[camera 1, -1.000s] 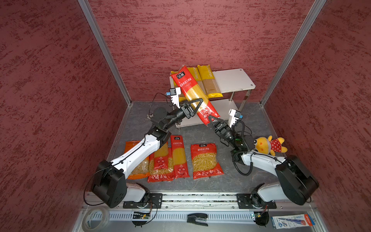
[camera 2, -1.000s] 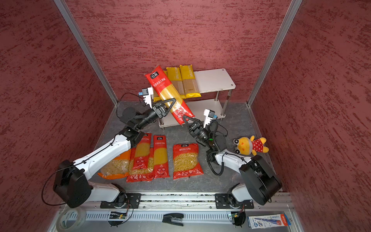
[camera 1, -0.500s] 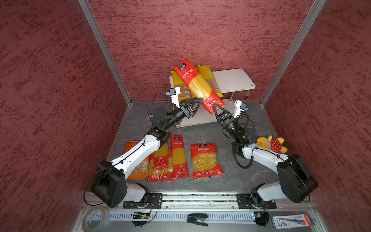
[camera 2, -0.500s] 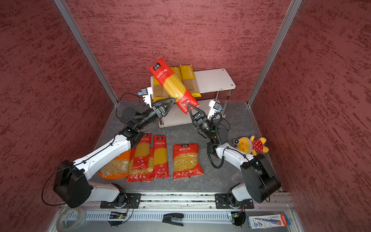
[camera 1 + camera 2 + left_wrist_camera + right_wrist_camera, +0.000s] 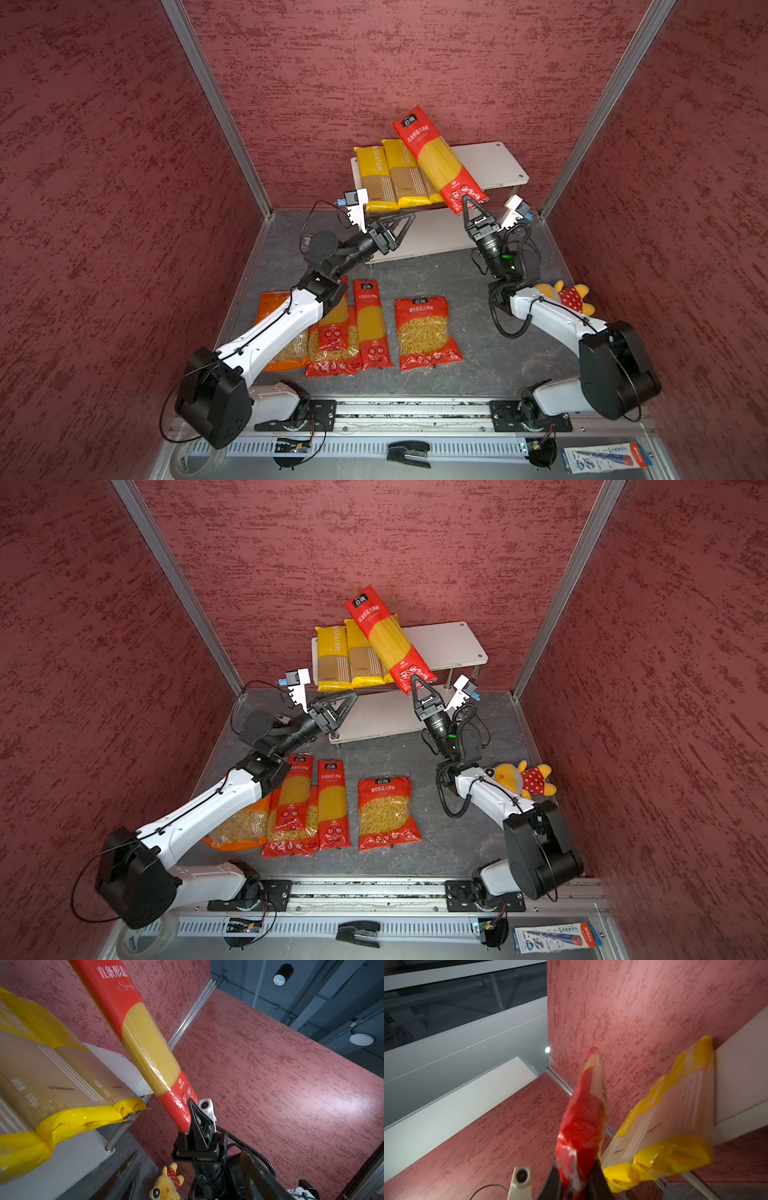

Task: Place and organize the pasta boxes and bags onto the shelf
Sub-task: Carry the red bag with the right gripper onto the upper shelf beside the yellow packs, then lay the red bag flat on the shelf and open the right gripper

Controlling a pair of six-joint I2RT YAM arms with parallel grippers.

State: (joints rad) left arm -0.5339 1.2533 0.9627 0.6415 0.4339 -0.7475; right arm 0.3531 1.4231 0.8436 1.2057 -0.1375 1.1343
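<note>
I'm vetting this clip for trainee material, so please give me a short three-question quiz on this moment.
1. True or false: the left gripper grips a pack.
2. What holds the tilted red spaghetti pack at the shelf? A) the left gripper B) the right gripper C) nothing, it lies flat
3. How many packs lie on the floor?

Key:
1. False: it is open and empty.
2. B: it is shut on the pack's lower end.
3. Five: one orange bag, two wide red bags and two red spaghetti packs.
</note>
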